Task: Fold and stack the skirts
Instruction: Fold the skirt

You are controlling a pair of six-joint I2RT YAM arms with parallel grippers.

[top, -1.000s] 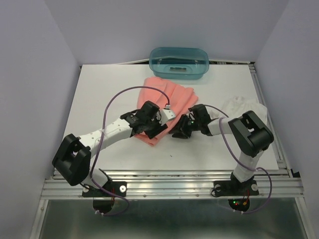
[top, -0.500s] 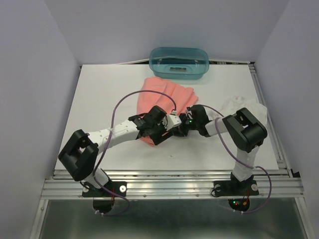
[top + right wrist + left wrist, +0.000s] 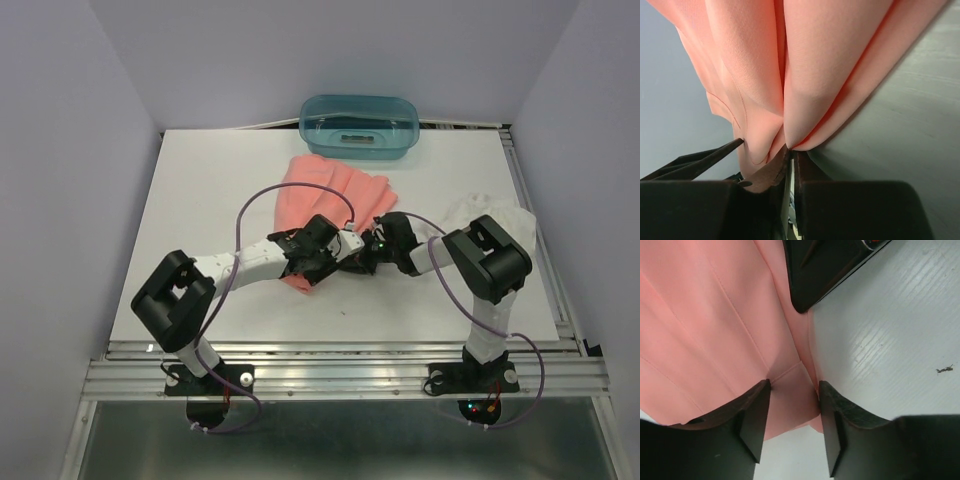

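Note:
The salmon-pink skirt (image 3: 335, 190) lies spread on the white table, behind both arms. Its near corner (image 3: 790, 385) sits between the fingers of my left gripper (image 3: 794, 390), which stands open astride it without pinching. My right gripper (image 3: 791, 156) is shut on a fold of the skirt's edge (image 3: 790, 135), right beside the left one. In the top view the two grippers, left (image 3: 335, 262) and right (image 3: 358, 262), meet at that near right corner. The white skirt (image 3: 468, 210) lies crumpled at the right, partly hidden by my right arm.
A teal translucent tub (image 3: 360, 125) stands at the table's back edge, just behind the pink skirt. The right gripper's black tip pokes in at the top middle of the left wrist view. A metal rail (image 3: 340, 355) runs along the near edge.
My left gripper has come down over the pink skirt's near corner, next to the right gripper. The right gripper has closed on the skirt's edge.

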